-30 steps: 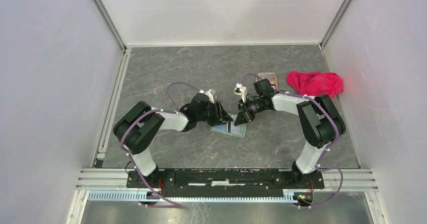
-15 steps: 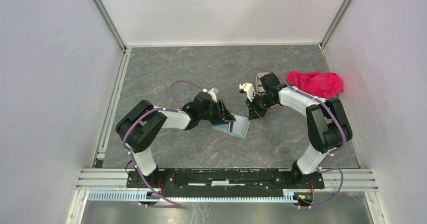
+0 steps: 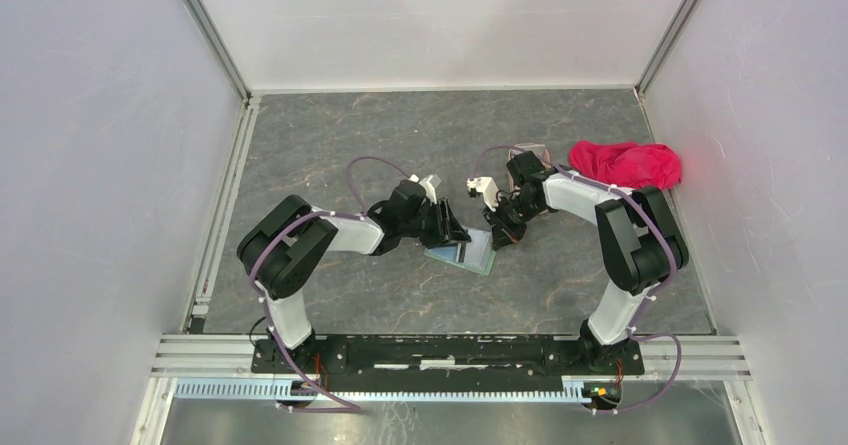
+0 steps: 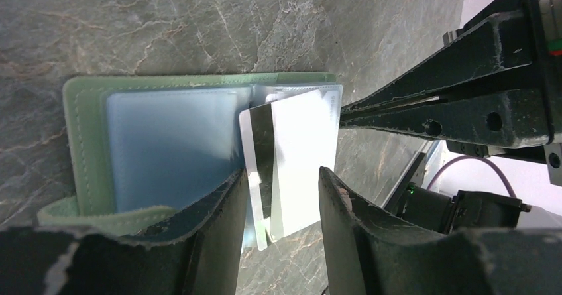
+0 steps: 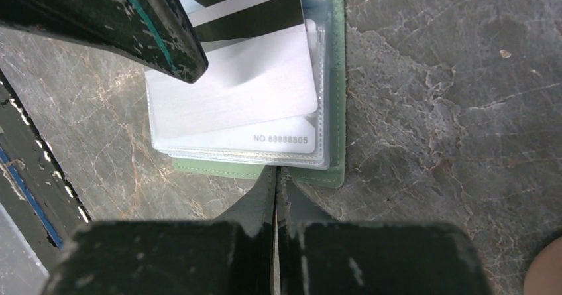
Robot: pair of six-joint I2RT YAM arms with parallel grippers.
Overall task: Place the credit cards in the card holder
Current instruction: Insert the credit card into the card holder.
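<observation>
Where the two arms meet over the grey counter (image 3: 350, 135), we see the card holder (image 4: 85, 113) lying open and flat, a sage-green rim around pale blue pockets. A whitish credit card (image 4: 301, 156) with a dark stripe along one edge lies on the holder's clear-sleeved half, tilted against the holder's edges. The left fingers (image 4: 219, 235) stand a narrow way apart with that card showing in the gap between them, and we see nothing gripped. The right fingers (image 5: 255, 205) are pressed together, only a hairline seam between them, their tips at the holder's outer green edge. Whether anything thin is pinched there we cannot tell. Under the clear sleeve beneath the striped card, a second whitish card (image 5: 265, 142) carries print that we read as "NO.88888805". Well apart from the holder, a red-pink cloth (image 3: 625, 165) lies bunched near the right wall, and a pinkish-brown tray (image 3: 533, 151) shows partly behind the right arm.
</observation>
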